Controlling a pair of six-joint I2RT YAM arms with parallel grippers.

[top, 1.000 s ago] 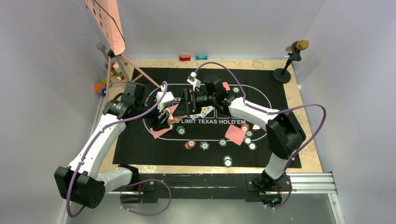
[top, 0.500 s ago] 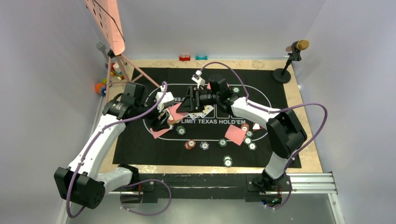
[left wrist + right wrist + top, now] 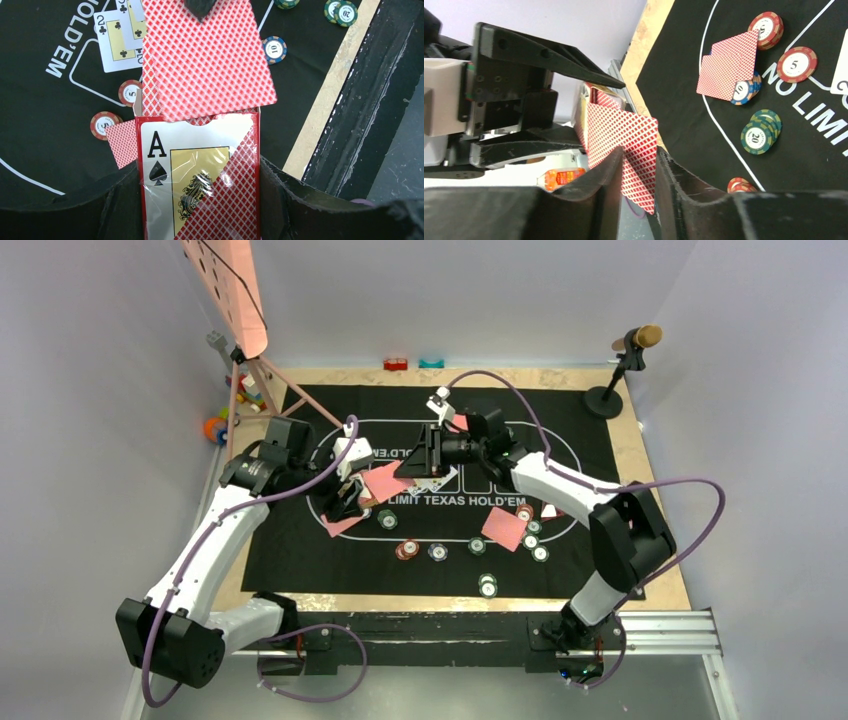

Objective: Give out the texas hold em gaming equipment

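Note:
My left gripper point(image 3: 199, 200) is shut on a red card box point(image 3: 200, 175) with an ace of spades on its face, its open end pointing away. A red-backed playing card point(image 3: 205, 55) sticks out of that box, almost fully out. My right gripper point(image 3: 640, 165) is shut on this card point(image 3: 624, 150), with the left gripper point(image 3: 524, 90) right behind it. From above, both grippers meet over the left middle of the black mat point(image 3: 300, 550), with the card point(image 3: 385, 480) between them. Face-up cards point(image 3: 112, 47) lie on the mat.
Red, green and blue chips point(image 3: 487, 585) and red-backed cards point(image 3: 503, 528) lie scattered on the mat's near half. A microphone stand point(image 3: 612, 390) is at the back right. A pink stand point(image 3: 235, 300) and toy blocks point(image 3: 230, 410) are at the back left.
My right gripper has closed on the card at the box's mouth and drawn it out to the right. The left gripper and the box have stayed put.

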